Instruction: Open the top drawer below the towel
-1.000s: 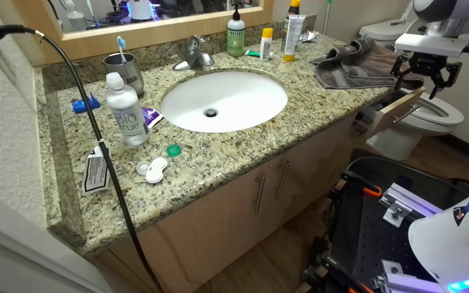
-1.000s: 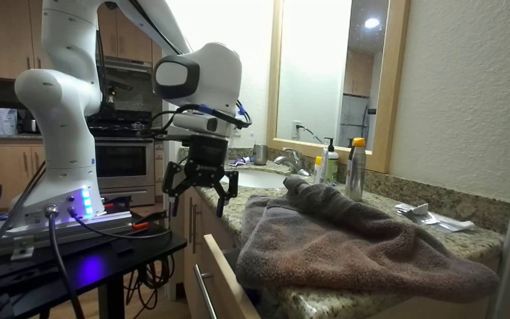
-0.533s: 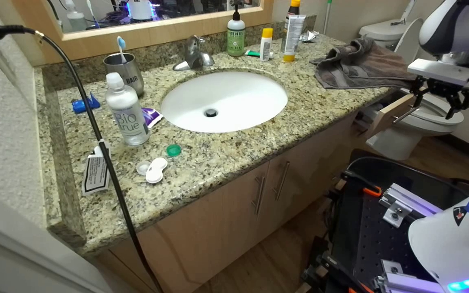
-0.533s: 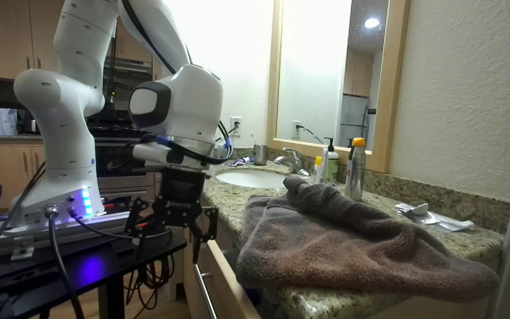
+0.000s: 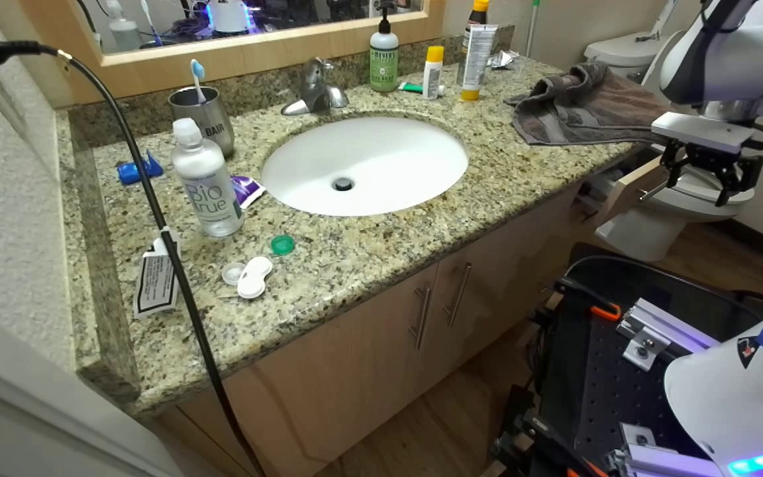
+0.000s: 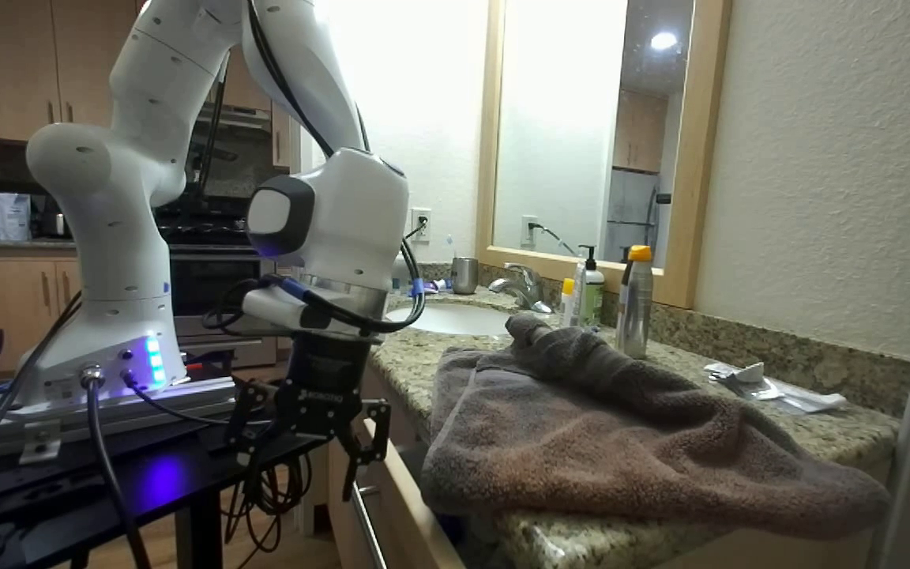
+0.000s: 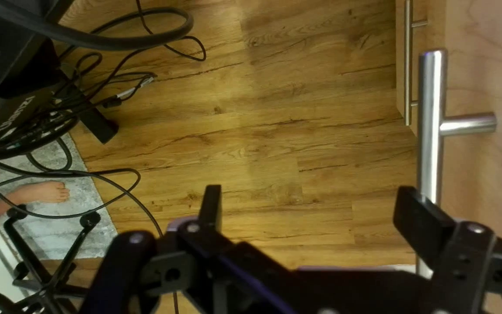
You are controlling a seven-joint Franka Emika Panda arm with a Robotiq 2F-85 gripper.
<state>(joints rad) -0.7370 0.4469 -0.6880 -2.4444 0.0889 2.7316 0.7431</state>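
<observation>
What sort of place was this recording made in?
A bathroom, most likely in a home: in an exterior view a sink is set into the counter, a toothbrush stands in a cup, and a toilet shows past the counter's end.

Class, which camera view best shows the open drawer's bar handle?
The wrist view: the bar handle appears largest there, one post clear, though a gripper finger overlaps it. Both exterior views show it smaller; in an exterior view the gripper hides one end.
</observation>
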